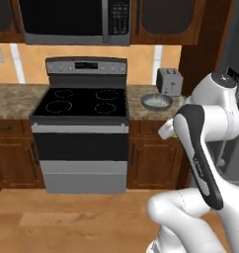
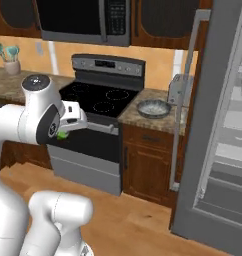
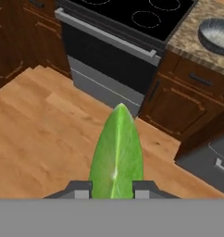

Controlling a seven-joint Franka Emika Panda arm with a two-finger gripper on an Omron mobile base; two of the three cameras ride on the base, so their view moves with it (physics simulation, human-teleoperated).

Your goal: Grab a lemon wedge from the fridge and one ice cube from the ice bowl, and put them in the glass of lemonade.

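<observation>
A black-topped stove [image 1: 82,106] stands between two stretches of speckled counter [image 2: 158,119], with a microwave [image 1: 74,20] hung above it and brown cabinets [image 1: 153,158] below the counter. On the right stretch the ice bowl [image 1: 156,102] sits near the front edge, a silver toaster [image 1: 169,81] just behind it against the wall. At the far left of the counter in the right base view a cup of utensils [image 2: 11,60] stands by the wall.

The fridge [image 2: 220,130] stands right of the counter; its door [image 2: 203,115] hangs open, swung out toward the counter, so that its long handle [image 2: 185,95] crosses in front of the toaster in that view. Pale shelves show inside.

The wedge [image 3: 117,155] is bright green, long and pointed, with a pale streak down its middle. The gripper [image 3: 113,190] is closed on its lower end, one grey fingertip [image 3: 79,189] on each side, and the wedge points up and away from the hand. From the right base view the hand [image 2: 70,120] is held in the air in front of the stove, a bit of green under it.

Below the wedge lies bare wood floor [image 3: 35,139], open from the stove front to the cabinets. The open door narrows the space beside the right-hand counter.
</observation>
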